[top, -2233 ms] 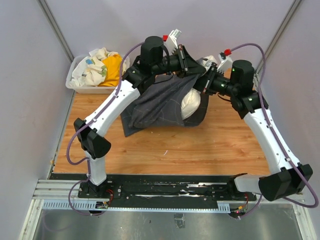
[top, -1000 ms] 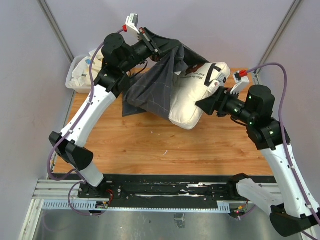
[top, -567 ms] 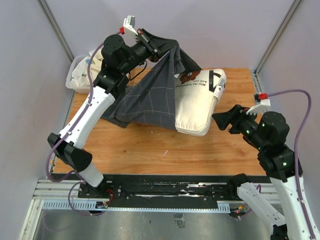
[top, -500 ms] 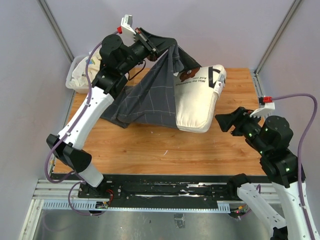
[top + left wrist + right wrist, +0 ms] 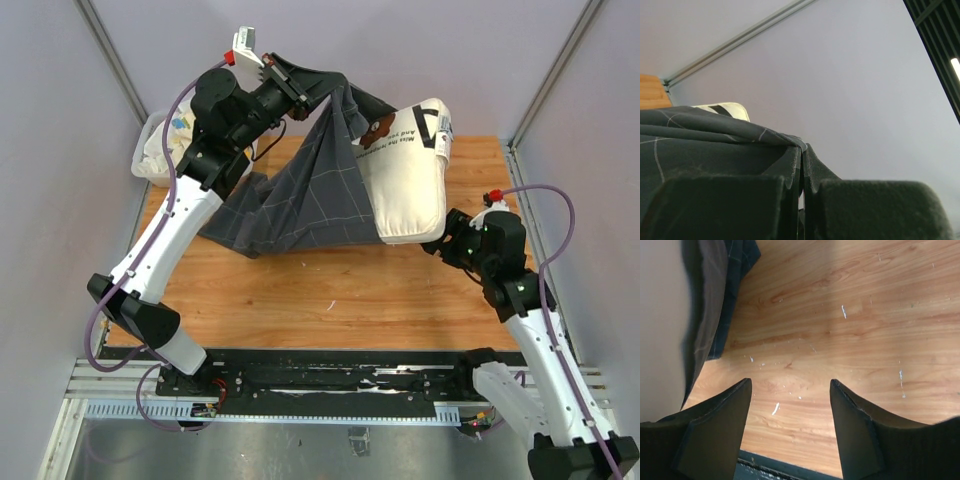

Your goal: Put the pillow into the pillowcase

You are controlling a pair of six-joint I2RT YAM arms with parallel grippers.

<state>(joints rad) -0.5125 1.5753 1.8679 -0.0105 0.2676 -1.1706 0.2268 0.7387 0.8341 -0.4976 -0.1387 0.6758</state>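
Nearest, the right gripper: jaws spread wide and empty over the scuffed light-wood tabletop, just beside the lower end of the cream-white, printed rectangular pillow. Only the pillow's upper left part sits inside the charcoal-grey, grid-lined fabric pillowcase; most of it is exposed. Farthest, the left gripper is clamped on the pillowcase's rim and held high, probably so the sack hangs down around the pillow.

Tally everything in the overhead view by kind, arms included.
Pillow: 1
Pillowcase: 1
Plastic bin: 1
Robot arms: 2 (left, right)
Total: 5; cloths in the bin are mostly hidden, not counted.
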